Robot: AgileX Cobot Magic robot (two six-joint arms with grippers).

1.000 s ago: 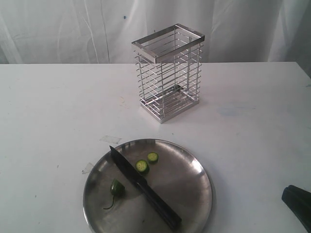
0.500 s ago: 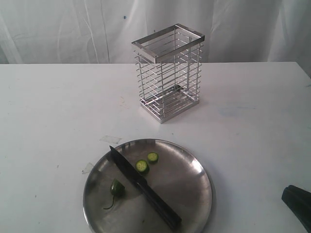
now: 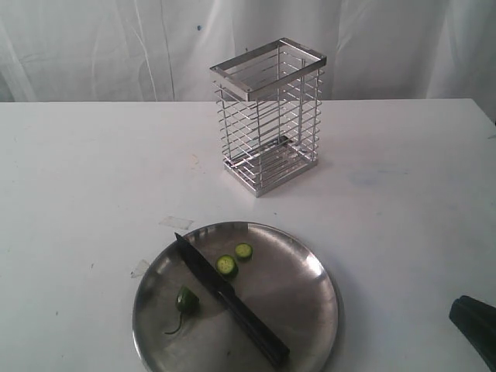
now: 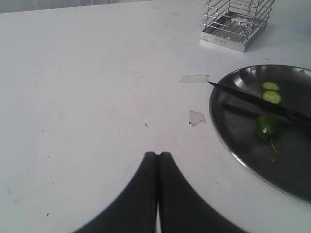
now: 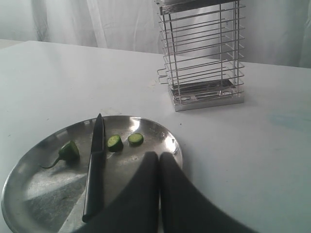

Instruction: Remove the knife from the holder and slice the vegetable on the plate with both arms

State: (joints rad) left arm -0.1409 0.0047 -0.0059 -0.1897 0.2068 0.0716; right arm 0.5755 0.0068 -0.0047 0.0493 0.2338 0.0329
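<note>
The black knife (image 3: 231, 298) lies flat across the steel plate (image 3: 310, 310), tip toward the far left rim. To its left rests the stem end of the green chili (image 3: 186, 300); two pale-green slices (image 3: 233, 260) lie to its right. The wire holder (image 3: 267, 116) stands empty behind the plate. My left gripper (image 4: 157, 154) is shut and empty over bare table, apart from the plate (image 4: 233, 131), knife (image 4: 257, 102) and chili (image 4: 267, 127). My right gripper (image 5: 159, 154) is shut and empty, over the table to the right of the plate. Only a black part of the right arm (image 3: 474, 322) shows in the exterior view.
Two scraps of clear tape (image 3: 177, 222) lie on the white table (image 3: 77, 194) left of the plate. A white curtain hangs behind the table. A faint bluish smudge (image 3: 372, 177) marks the table right of the holder.
</note>
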